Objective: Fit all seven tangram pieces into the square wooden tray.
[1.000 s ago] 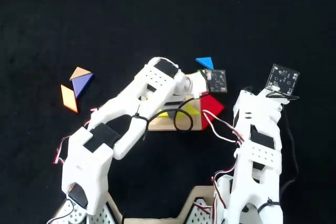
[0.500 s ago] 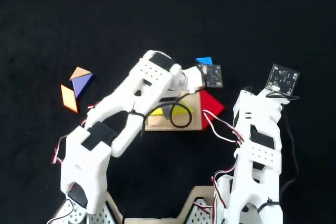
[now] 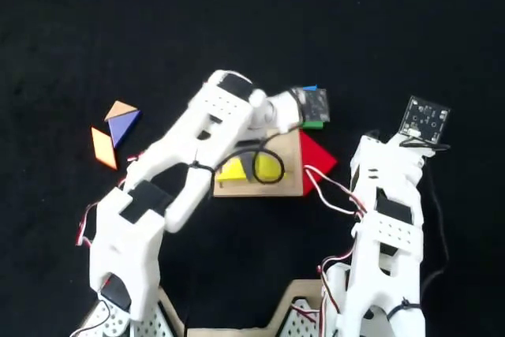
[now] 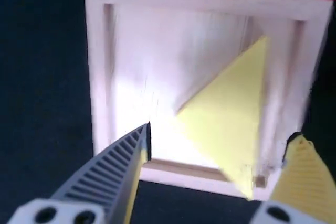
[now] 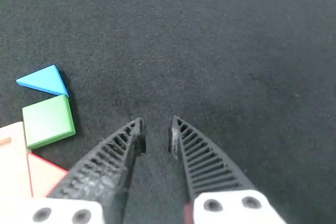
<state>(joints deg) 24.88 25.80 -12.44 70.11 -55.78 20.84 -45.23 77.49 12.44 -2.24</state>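
The square wooden tray (image 3: pixel 293 183) lies mid-table with a yellow triangle (image 3: pixel 237 169) inside it. In the left wrist view the tray (image 4: pixel 100 77) and yellow triangle (image 4: pixel 231 114) sit below my left gripper (image 4: pixel 218 153), which hovers open and empty over one tray edge. A red triangle (image 3: pixel 318 155), a green square (image 3: pixel 314 124) and a blue triangle (image 5: pixel 43 81) lie just outside the tray. My right gripper (image 5: pixel 156 137) hangs over bare cloth beside them, a narrow gap between its fingers, holding nothing.
An orange triangle (image 3: pixel 120 108), a purple triangle (image 3: pixel 123 125) and an orange parallelogram (image 3: pixel 102 148) lie together at the left on the black cloth. The left arm (image 3: pixel 189 155) stretches across part of the tray. The right arm (image 3: pixel 387 219) stands at the right.
The left arm has swung toward the far side, uncovering the yellow triangle in the tray and hiding most of the blue triangle. The right arm has kept still.
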